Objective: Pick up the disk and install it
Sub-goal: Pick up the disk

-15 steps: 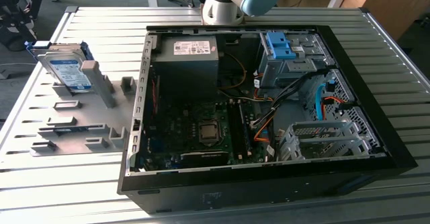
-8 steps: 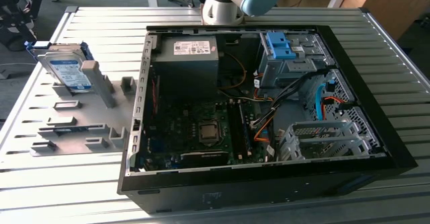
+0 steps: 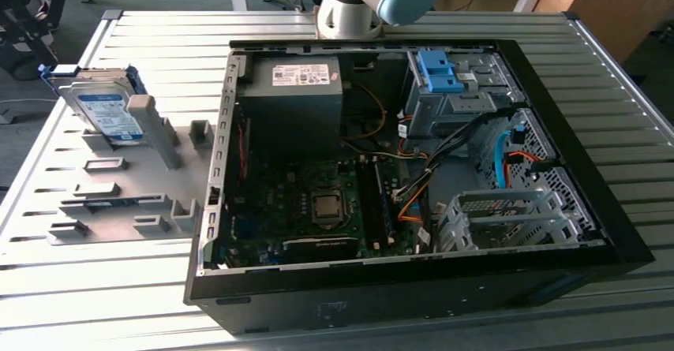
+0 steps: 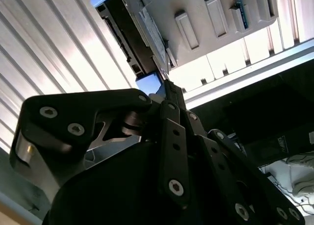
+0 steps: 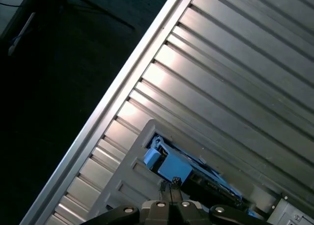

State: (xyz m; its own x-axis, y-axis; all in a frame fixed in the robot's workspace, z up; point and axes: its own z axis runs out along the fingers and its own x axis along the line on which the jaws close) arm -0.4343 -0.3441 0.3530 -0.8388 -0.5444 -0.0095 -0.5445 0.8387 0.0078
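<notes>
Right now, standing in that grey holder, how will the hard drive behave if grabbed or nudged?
The hard drive looks like a solid metal block: probably stiff and heavy for its size. It stands on edge in the grey holder, so a sideways nudge might tip it. Its blue plastic rails may be slippery to grip.

Cables (image 3: 447, 146) cross the middle of the computer case (image 3: 368, 304), beside its metal drive cage (image 3: 506, 217). To the exterior view's left of the case, bare counter (image 3: 106, 288) rings the fixture (image 3: 126, 201) holding the upright disk (image 3: 106, 110).
</notes>
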